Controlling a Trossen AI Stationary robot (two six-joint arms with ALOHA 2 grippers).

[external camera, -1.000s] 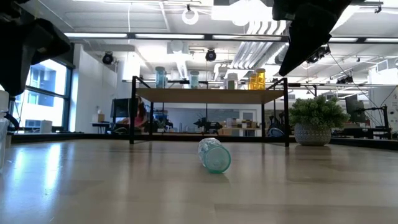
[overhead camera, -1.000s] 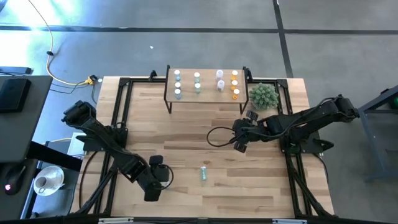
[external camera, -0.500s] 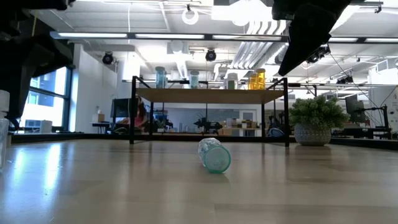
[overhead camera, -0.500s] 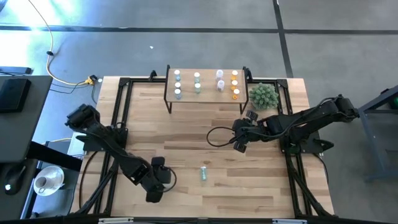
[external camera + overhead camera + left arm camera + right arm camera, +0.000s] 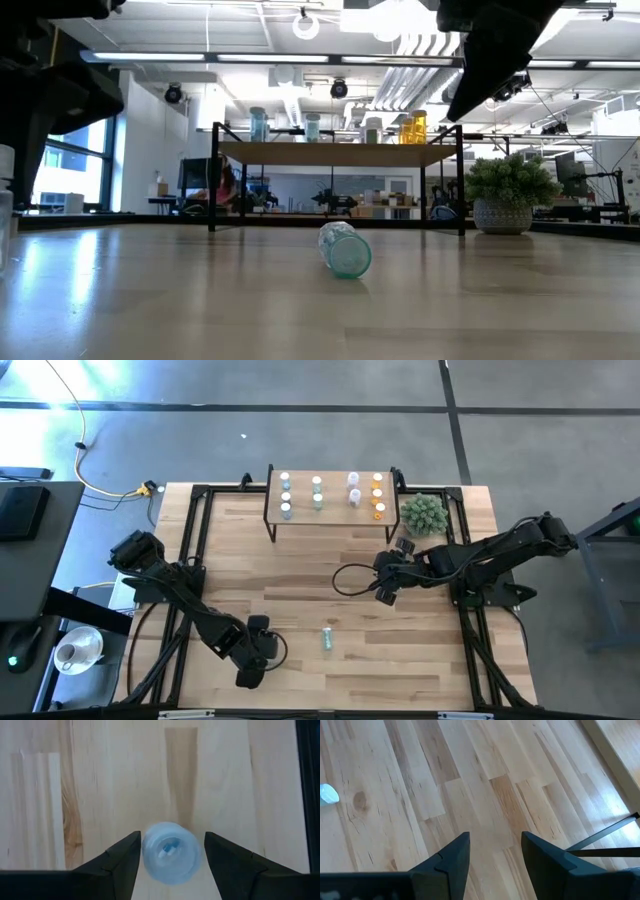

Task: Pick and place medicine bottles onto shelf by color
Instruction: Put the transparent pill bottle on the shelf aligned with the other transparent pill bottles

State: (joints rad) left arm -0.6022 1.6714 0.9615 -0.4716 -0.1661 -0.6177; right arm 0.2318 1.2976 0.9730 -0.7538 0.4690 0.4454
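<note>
You are bringing the left gripper [image 5: 170,851] down around a blue bottle [image 5: 171,852] near the table's [image 5: 300,570] front-left; its jaws are standing apart, one either side. Closing off-centre risks squirting it away. The right gripper [image 5: 492,851] is waiting mid-table, jaws apart, empty.

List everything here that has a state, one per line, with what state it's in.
Left gripper: open, fingers either side of an upright blue bottle, small gaps showing.
Right gripper: open, empty, above bare table.
Green bottle: lying on its side mid-table.
Shelf: holds standing bottles in colour rows.
Plant: upright beside shelf.
</note>
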